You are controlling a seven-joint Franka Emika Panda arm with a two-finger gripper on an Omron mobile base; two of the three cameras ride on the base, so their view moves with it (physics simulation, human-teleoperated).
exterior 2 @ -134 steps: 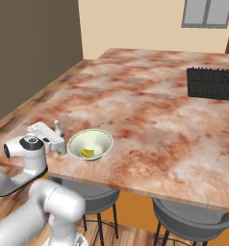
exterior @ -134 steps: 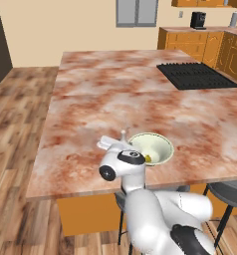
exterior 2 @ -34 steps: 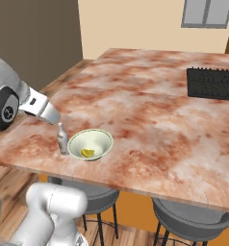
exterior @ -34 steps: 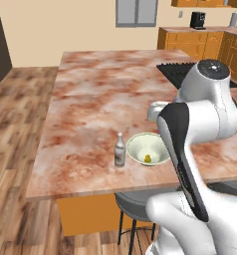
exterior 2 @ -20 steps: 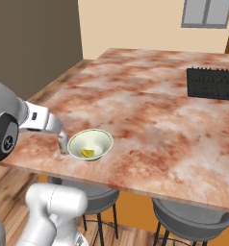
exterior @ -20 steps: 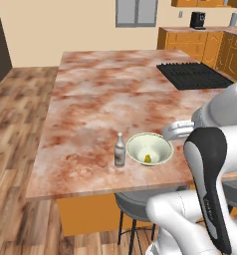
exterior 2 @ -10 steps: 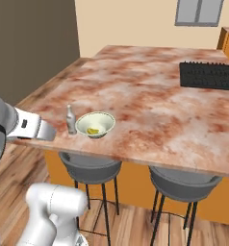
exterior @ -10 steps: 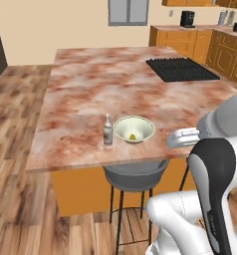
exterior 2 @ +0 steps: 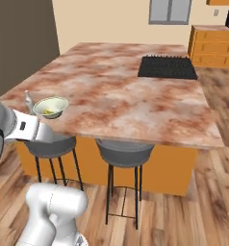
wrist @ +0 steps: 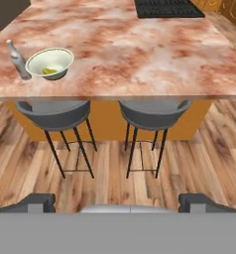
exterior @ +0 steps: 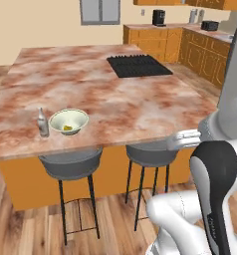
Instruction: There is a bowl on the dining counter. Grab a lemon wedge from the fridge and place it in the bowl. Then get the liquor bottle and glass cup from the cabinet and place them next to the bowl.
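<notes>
A: Where does the tool (wrist: 118, 201) sit, and how are its jaws?

B: In the hand view its two dark fingertips (wrist: 38, 202) rise wide apart at the bottom edge, with only floor between them. It is released, grasping nothing, and it hangs off the table (wrist: 140, 54), out over the wooden floor (wrist: 189, 163) on the stool side.

A: And the bowl (wrist: 50, 63)?

B: Ahead of the tool and off to its upper left in the hand view, resting on the table close to the near edge. From the left base view the bowl (exterior: 68, 121) is well apart from the white arm (exterior: 210, 164), far across the picture from it.

A: Anything in it?

B: A small yellow piece, the lemon wedge (wrist: 50, 71), lies on the bowl's bottom.

A: The liquor bottle (wrist: 19, 59)?

B: Upright on the table, just beside the bowl, on the side farther from the tool's centre line. The right base view shows the liquor bottle (exterior 2: 28, 101) standing next to the bowl (exterior 2: 50, 107), above the arm's white link (exterior 2: 27, 127).

A: What lies between the tool and those things?

B: Two grey bar stools (wrist: 54, 115) tucked under the table's edge; one stands directly below the bowl, the other (wrist: 154, 113) straight ahead of the tool. Farther off, at the table's back, sits a black cooktop (wrist: 169, 8).

A: The glass cup?

B: I cannot make one out.
</notes>
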